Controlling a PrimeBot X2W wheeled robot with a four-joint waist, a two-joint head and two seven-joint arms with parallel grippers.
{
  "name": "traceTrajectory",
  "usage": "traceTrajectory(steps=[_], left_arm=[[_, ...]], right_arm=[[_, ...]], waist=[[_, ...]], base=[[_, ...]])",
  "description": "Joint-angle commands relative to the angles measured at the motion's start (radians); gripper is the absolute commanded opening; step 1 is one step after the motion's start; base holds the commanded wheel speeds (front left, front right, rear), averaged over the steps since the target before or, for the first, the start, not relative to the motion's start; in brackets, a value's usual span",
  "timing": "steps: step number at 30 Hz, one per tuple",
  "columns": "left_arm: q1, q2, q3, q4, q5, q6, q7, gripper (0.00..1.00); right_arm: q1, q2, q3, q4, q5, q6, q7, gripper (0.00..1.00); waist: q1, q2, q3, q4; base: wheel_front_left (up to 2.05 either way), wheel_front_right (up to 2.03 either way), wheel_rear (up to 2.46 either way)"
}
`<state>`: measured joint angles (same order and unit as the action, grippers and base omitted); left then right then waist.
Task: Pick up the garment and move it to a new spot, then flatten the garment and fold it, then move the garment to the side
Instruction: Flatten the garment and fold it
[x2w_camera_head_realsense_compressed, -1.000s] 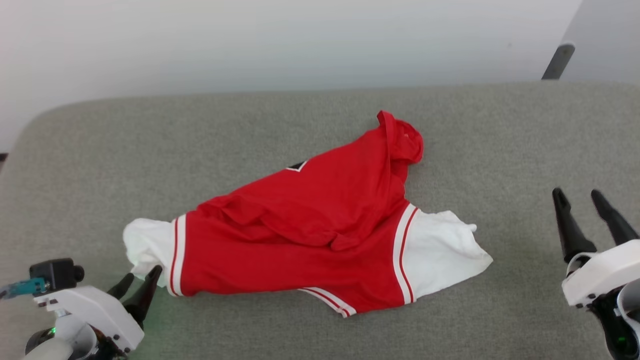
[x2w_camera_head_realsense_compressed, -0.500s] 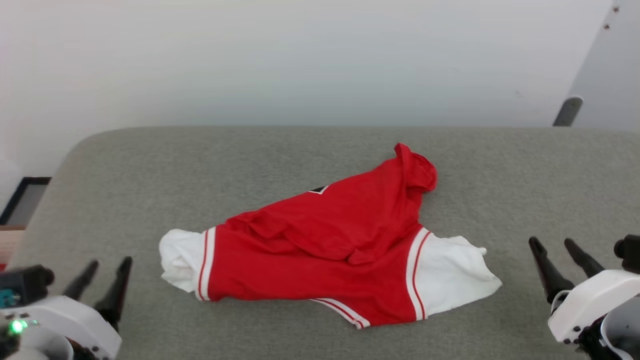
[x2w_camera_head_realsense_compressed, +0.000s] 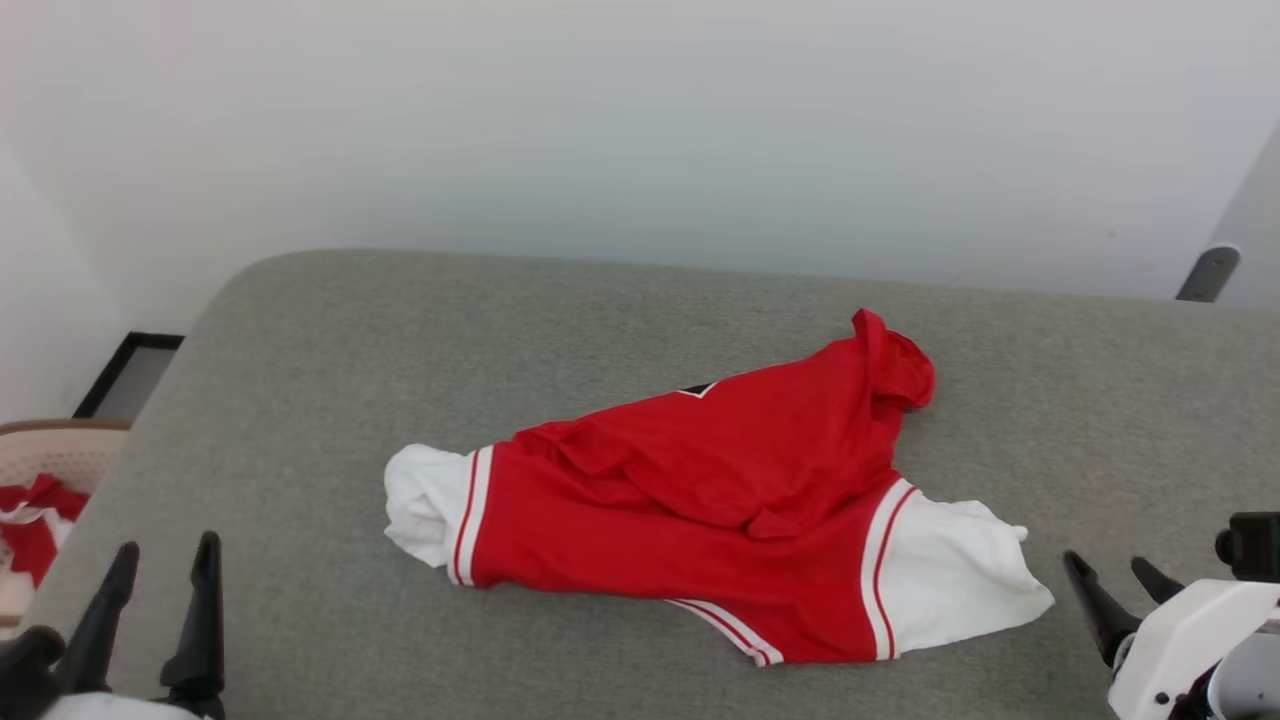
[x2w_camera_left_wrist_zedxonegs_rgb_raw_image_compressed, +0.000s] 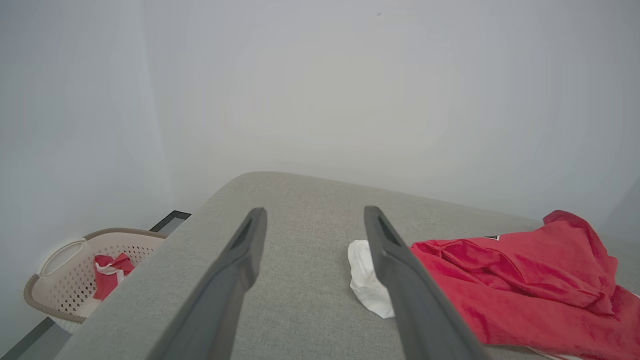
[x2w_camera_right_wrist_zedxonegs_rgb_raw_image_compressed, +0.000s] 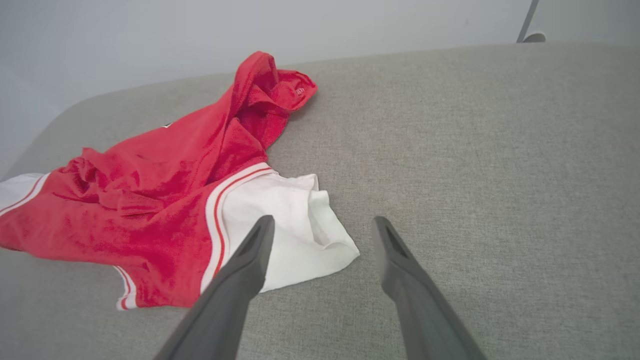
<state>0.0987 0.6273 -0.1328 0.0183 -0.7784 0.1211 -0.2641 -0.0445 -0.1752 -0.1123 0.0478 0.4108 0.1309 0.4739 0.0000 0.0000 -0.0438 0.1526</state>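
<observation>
Found the left gripper (x2w_camera_head_realsense_compressed: 167, 545) nearest, at seven o'clock of the head view, fingers spread and pinching nothing, over the grey padded surface (x2w_camera_head_realsense_compressed: 330, 380). Found the right gripper (x2w_camera_head_realsense_compressed: 1105, 560) at four o'clock, likewise spread and empty, just beside the white sleeve (x2w_camera_head_realsense_compressed: 950, 590). Further in, saw the garment (x2w_camera_head_realsense_compressed: 700, 480) lying crumpled near the middle of that surface, well apart from the left gripper, with its red body rumpled, a second white sleeve (x2w_camera_head_realsense_compressed: 425, 500) bunched at its nine o'clock end and a red fold heaped at its one o'clock end. Off the surface at nine o'clock, noted a pale basket (x2w_camera_head_realsense_compressed: 55, 450) holding red and white cloth. Beyond all, met a plain pale wall (x2w_camera_head_realsense_compressed: 640, 130).
</observation>
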Motion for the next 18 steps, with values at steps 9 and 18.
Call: traceTrajectory(steps=[9,18], left_arm=[[0.062,-0.158,0.154,-0.015,0.136,-0.096,0.001,1.00],[0.017,-0.267,0.203,-0.003,0.203,-0.171,0.001,1.00]], right_arm=[[-0.052,-0.035,-0.018,0.106,-0.025,0.000,0.130,1.00],[-0.179,-0.059,-0.046,0.269,-0.048,0.000,0.219,1.00]], waist=[[0.0000,0.0000,0.009,0.065],[0.0000,0.0000,0.085,0.122]], base=[[0.00,0.00,0.00],[0.00,0.00,0.00]])
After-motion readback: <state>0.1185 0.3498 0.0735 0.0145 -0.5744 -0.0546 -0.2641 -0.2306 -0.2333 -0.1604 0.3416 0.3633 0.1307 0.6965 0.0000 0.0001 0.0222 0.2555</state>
